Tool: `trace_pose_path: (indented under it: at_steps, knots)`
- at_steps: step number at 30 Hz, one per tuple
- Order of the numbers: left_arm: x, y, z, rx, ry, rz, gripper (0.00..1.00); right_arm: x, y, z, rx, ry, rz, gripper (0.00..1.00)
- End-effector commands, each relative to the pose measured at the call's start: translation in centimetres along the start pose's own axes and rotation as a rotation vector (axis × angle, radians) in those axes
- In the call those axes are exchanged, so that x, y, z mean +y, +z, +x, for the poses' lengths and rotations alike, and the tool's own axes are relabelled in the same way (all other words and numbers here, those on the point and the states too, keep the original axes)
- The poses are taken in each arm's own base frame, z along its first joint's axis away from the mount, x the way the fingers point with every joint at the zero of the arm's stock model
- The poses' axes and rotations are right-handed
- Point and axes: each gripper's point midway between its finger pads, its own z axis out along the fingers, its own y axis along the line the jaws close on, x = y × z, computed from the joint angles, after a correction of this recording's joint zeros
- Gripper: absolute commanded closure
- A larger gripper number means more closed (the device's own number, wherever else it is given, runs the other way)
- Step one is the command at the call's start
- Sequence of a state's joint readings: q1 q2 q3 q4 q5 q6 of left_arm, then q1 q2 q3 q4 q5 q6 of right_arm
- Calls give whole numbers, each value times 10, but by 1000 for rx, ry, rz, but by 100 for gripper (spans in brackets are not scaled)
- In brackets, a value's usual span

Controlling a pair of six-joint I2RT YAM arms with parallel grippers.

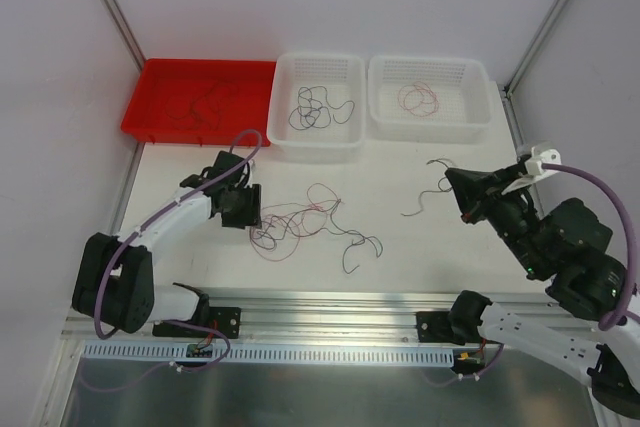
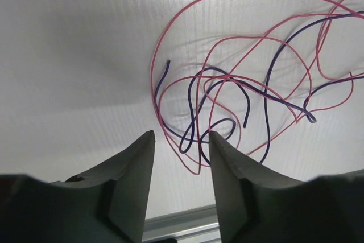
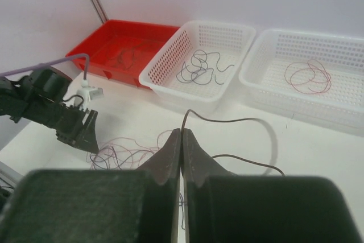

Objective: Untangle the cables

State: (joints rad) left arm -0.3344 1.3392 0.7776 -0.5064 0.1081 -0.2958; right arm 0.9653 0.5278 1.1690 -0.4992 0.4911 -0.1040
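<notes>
A loose tangle of red and dark purple cables [image 1: 285,227] lies on the white table between the arms. My left gripper [image 1: 243,207] hovers at the tangle's left end. In the left wrist view it [image 2: 181,135] is open, with nothing between its fingers. The cables [image 2: 227,76] spread just beyond the tips. My right gripper [image 3: 181,131] is shut on a single dark cable [image 3: 222,121], which curls up and away to the right. From above, that cable [image 1: 428,197] hangs off the right gripper [image 1: 462,192], apart from the tangle.
Three containers line the back edge. The red tray [image 1: 140,117] holds dark strands, the middle white basket [image 1: 318,147] black ones, and the right white basket [image 1: 430,130] red ones. Metal frame posts stand at both back corners.
</notes>
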Motion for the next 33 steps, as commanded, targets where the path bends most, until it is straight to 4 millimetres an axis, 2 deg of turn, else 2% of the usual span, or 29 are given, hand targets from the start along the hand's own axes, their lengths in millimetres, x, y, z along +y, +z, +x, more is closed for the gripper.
trace_pose_path:
  at_steps: [1,2,3,5,6,8,10,11,13,14,18,21,24,27,31,33]
  knots:
    - [-3,-17,-17,-101,24,6,52,4,12,11,67,-19,19,99]
    - [-5,-21,-19,-127,41,19,48,7,15,15,82,-20,14,99]
    - [-6,-24,-23,-152,49,25,40,10,18,20,98,-22,5,99]
    - [-10,-35,-28,-204,74,51,29,24,29,35,156,-39,-41,99]
    - [-12,-39,-29,-224,81,65,20,32,32,42,182,-44,-79,99]
    - [-21,-55,-37,-288,98,112,12,44,44,59,245,-56,-105,99]
    - [-32,-68,-40,-333,118,163,8,60,49,73,305,-51,-173,99]
    - [-38,-83,-45,-385,130,190,7,68,56,82,338,-51,-193,99]
    - [-48,-99,-47,-433,150,239,6,84,58,96,382,-31,-261,99]
    - [-55,-117,-51,-489,168,272,6,92,62,99,387,-22,-291,99]
    - [-84,-161,-51,-608,271,390,4,125,63,119,470,6,-452,99]
    - [-109,-193,-46,-687,357,519,3,142,61,122,491,27,-543,99]
    - [-132,-214,-38,-738,424,642,3,156,60,128,508,46,-610,99]
    - [-149,-225,-34,-762,470,724,2,165,60,134,534,78,-649,99]
    - [-175,-227,-19,-733,566,802,3,173,62,141,559,93,-681,99]
    - [-183,-225,-18,-732,606,801,4,177,61,140,557,101,-701,99]
